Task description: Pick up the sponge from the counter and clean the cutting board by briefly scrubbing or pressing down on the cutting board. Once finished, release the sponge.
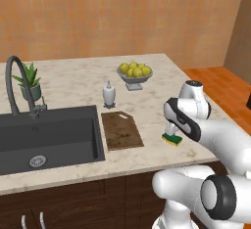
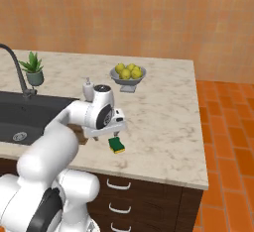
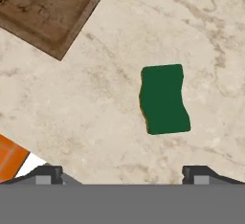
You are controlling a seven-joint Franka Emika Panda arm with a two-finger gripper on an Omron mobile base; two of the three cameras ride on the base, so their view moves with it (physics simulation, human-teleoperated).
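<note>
- Left base view: the sponge lies flat on the counter, near the front edge and to the right of the cutting board, apart from it. The arm's wrist hangs right over the sponge and covers part of it. The board sits just beside the black sink, with a soap dispenser behind it and a bowl of lemons further back. A potted plant stands by the faucet.
- Right base view: the hand hovers above the sponge; the forearm hides most of the board.
- Hand view: the gripper points down at the counter, its 2 fingertips spread wide and holding nothing. The green sponge top lies between and ahead of them, nearer the right-hand tip. A corner of the board shows at the upper left.
</note>
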